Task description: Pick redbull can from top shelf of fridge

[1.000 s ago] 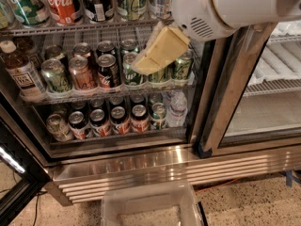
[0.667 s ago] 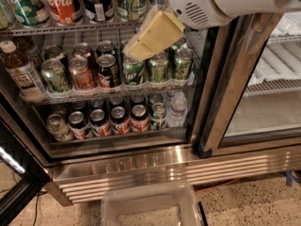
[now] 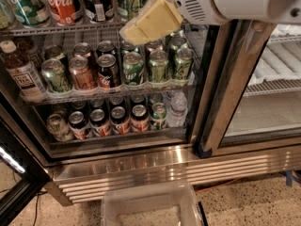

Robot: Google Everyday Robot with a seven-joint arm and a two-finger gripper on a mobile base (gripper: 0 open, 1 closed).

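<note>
Green cans stand in a row right of cola cans, just below the gripper. A tea bottle stands far left. A water bottle stands lower right. Near, on the speckled floor, sits a clear bin.

I see my cream-coloured plastic gripper in front of the grey wire top shelf, hiding whatever stands behind it. The top edge cuts off the red Coca-Cola can and neighbouring drinks.
</note>
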